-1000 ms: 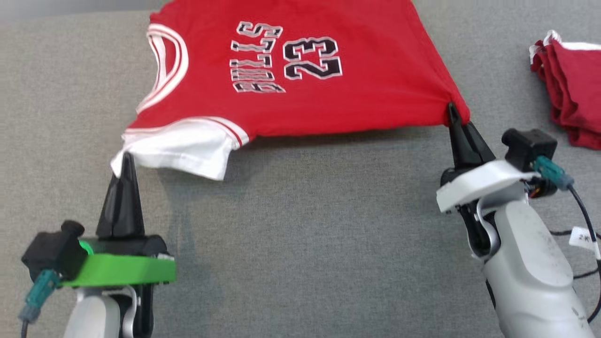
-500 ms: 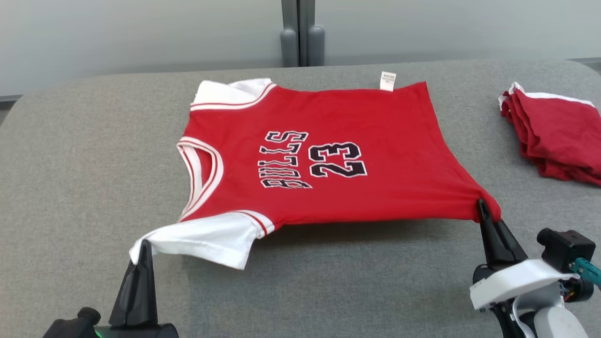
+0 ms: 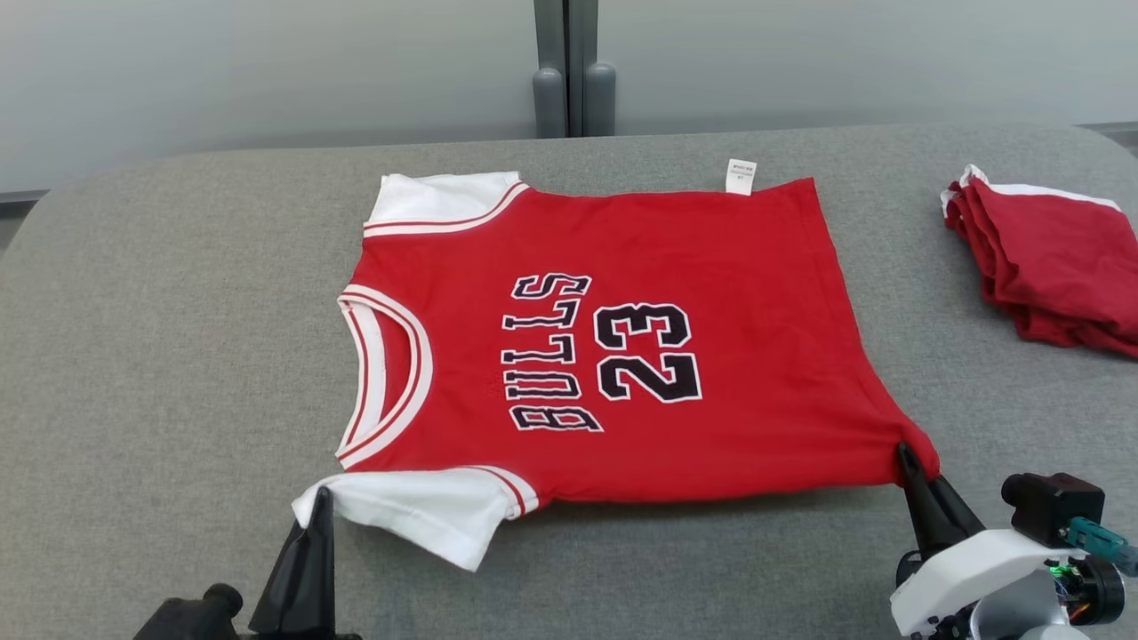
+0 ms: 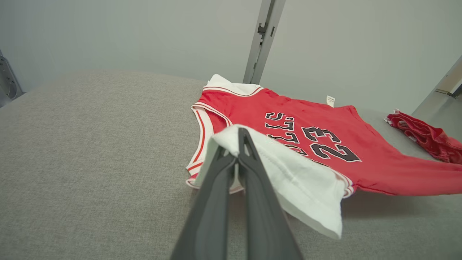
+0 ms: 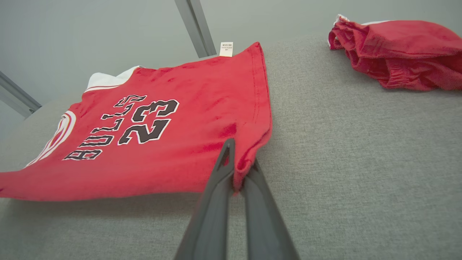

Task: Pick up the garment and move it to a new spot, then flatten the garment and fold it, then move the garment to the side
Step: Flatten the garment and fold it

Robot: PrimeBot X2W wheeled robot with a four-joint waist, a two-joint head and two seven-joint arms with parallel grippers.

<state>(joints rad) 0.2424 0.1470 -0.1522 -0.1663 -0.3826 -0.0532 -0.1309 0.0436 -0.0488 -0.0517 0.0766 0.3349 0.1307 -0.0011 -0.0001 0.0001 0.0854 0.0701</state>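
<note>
Red jersey T-shirt with white sleeves [image 3: 622, 356] spread chest-up on grey fabric-covered bench [image 3: 160, 356], frame centre; pale wall [image 3: 267, 71] and grey post [image 3: 569, 71] behind.
Left claw [image 3: 324, 500] clamps the white sleeve [image 4: 299, 180], right claw [image 3: 903, 452] the red hem corner [image 5: 249, 151]; wrist views show cloth pinched between both finger pairs.

Garment [image 3: 711, 356]: bright red body. Sleeves [image 3: 418, 511] white, each with a thin red stripe where it meets the body. Neckline [image 3: 391, 373] banded white, red, white. Chest letters [image 3: 544, 356] and "23" [image 3: 649, 351] black, outlined white. Hem tag [image 3: 740, 176] white, faint grey print.

Folded cloth [image 3: 1058, 258]: darker red, thin white edge.

Table surface [image 3: 160, 356]: mottled mid-grey weave. Wall [image 3: 267, 71] pale grey-green, post [image 3: 573, 67] darker grey.

Left gripper [image 3: 322, 500]: black fingers. Right gripper [image 3: 905, 455]: black fingers, white mount [image 3: 969, 569], teal plug [image 3: 1098, 538].
</note>
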